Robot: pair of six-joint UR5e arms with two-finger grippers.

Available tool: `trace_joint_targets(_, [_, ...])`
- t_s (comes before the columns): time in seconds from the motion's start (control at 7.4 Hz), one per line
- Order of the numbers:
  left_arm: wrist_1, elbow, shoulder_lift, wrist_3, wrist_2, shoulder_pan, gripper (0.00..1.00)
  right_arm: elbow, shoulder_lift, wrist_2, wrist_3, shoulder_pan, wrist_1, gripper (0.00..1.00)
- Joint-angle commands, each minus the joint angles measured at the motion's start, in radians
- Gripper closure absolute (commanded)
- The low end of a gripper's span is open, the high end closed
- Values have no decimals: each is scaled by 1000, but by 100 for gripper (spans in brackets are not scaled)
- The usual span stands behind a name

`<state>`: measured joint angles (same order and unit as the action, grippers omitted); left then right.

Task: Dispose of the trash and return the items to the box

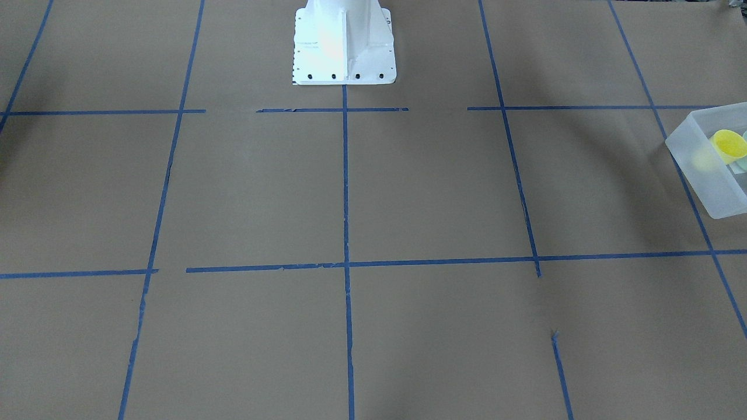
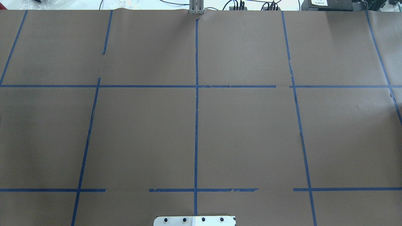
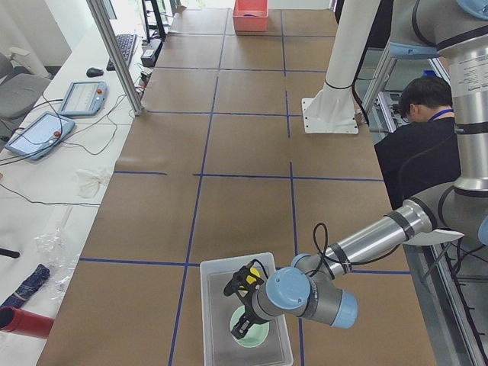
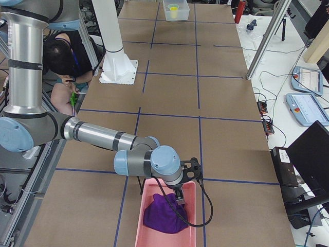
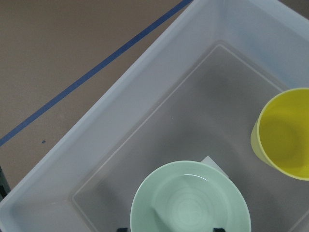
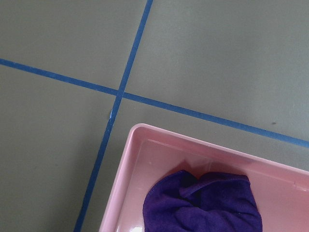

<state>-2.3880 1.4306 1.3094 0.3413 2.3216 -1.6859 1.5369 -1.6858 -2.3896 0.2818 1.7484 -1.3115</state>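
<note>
Seemingly all but finished: yellow cup [image 5: 285, 135] and mint-green bowl [image 5: 190, 203] both inside the translucent box [image 5: 96, 130] at the desk's [image 1: 408, 192] left end, bowl mouth-up, cup just beside it; purple cloth [image 6: 203, 203] in the pink bin [image 6: 126, 159]; left claw [image 3: 240, 306] spread over the bowl, pinching nothing; right claw [image 4: 181, 194] above the bin, spread wide and empty.

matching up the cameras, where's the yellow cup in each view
Front-facing: cup at right edge.
Overhead: absent.
Exterior left: cup low centre, partly hidden.
Exterior right: cup top centre.
Left wrist: cup right edge.
Right wrist: absent.
Landmark: the box holding it.
</note>
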Motion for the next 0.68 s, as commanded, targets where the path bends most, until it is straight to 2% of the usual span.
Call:
trace_joint_targets(0.0, [56, 185, 7, -361, -4, 15, 16, 32, 0, -2, -107, -15, 0, 0])
trace_joint_targets(0.14, [169, 255, 28, -363, -5, 81, 0, 40, 0, -23, -113, -15, -2, 0])
trace_joint_targets(0.27, [326, 330, 48, -363, 4, 104, 0, 38, 6, -42, -112, -26, -15, 0])
trace_joint_targets(0.41, [419, 332, 51, -364, 25, 110, 0, 38, 0, -2, -110, -64, -18, 0])
trace_joint_targets(0.54, [575, 330, 51, -367, 51, 117, 0, 38, -11, 80, -108, -90, -21, 0])
